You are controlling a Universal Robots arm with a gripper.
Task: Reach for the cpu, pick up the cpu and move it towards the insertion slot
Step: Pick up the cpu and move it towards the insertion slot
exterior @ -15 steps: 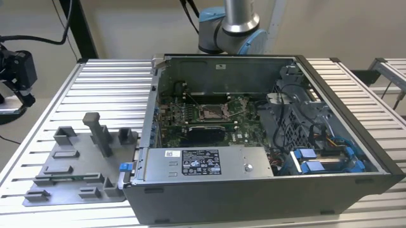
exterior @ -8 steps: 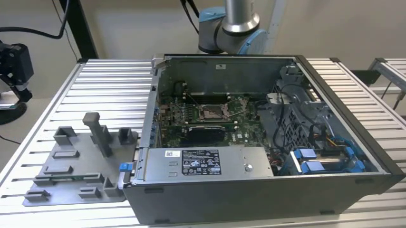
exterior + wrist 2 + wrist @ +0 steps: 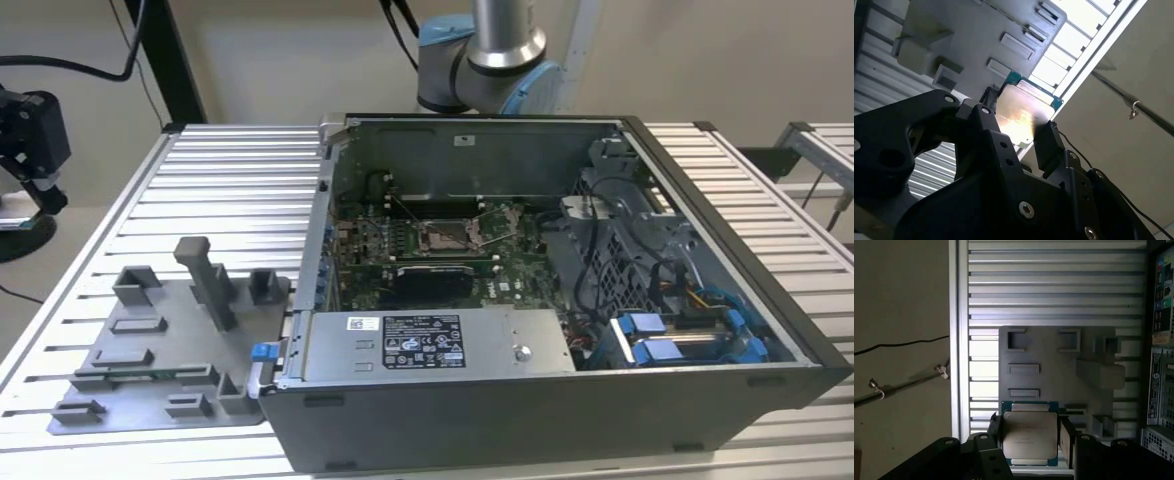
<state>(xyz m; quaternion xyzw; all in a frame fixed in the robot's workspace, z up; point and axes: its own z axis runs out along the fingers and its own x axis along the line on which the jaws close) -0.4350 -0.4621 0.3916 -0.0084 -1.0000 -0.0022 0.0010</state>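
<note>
Grip: pinches the cpu (image 3: 1030, 437) by two opposite edges in the gripper (image 3: 1030, 432), over one edge of the grey tray (image 3: 1054, 355). Sits well apart from the insertion slot (image 3: 445, 238), set beyond that tray inside the computer case (image 3: 534, 410).

Ribbed aluminium table (image 3: 227, 180) carries two items. Open computer case (image 3: 534, 420) stands toward the exterior view's right. Grey plastic fixture tray (image 3: 160, 345) lies flat just beside the case, on the exterior view's left.
</note>
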